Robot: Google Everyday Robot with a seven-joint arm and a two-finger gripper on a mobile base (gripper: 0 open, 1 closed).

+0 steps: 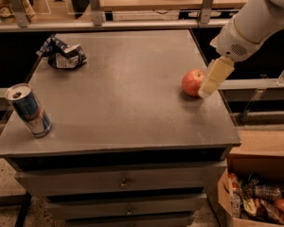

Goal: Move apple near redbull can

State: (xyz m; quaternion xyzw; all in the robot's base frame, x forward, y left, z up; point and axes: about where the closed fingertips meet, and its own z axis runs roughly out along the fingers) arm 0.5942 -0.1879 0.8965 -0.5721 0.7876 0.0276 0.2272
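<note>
At the far left one redbull can is standing upright near the left front corner of the gray tabletop, its silver top facing up and its blue-and-silver side showing red marks. Behind it, toward the back left corner, one crumpled blue-and-white foil bag is lying well apart from the can. The middle of the top is lying bare between these two and the fruit. Below the front edge two drawer pulls are showing, one above the other.

Moving right, one apple is sitting close to the right edge of the tabletop, red-orange with a paler patch, well apart from the can and on the opposite side of the table from it.

I am reaching in from the upper right with my one white arm, and I am holding my gripper low, just beside the apple on its right and touching it or nearly so. How far my gripper is spread I am unable to judge from here, and I am unable to say that it has hold of anything.

At the lower right one cardboard box is sitting on the floor with packaged goods inside, too jumbled to count.
</note>
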